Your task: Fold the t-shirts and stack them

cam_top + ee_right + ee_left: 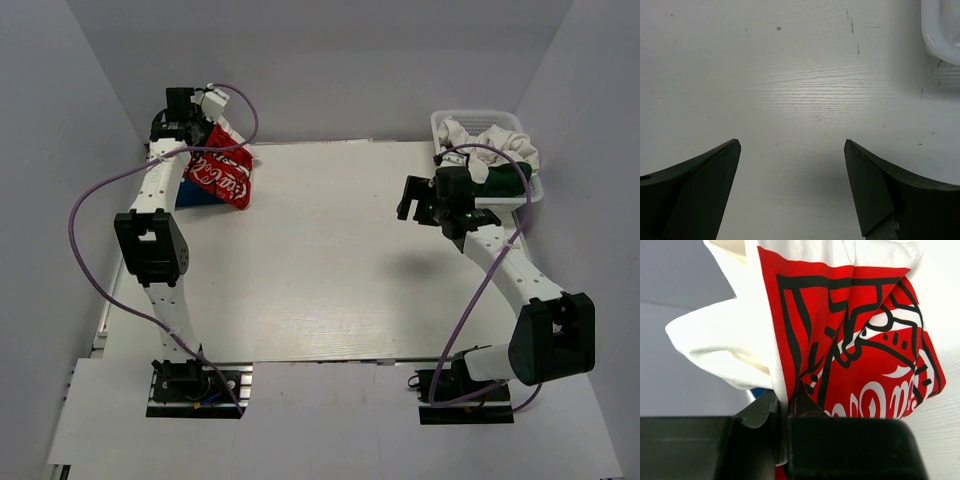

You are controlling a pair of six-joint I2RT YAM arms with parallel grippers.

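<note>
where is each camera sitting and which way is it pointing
Top external: above and behind the robot, looking down on the table; left arm and right arm show whole.
Left wrist: on the left arm, looking along the left gripper, shut on the red-print t-shirt.
Right wrist: on the right arm, looking down past the open right gripper at table and basket corner.
Shared: top and left wrist show the t-shirt; top and right wrist the basket.

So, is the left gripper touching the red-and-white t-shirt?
Touching. The left wrist view shows the red-and-white t-shirt pinched in the left gripper, with the cloth running down between its shut jaws.
</note>
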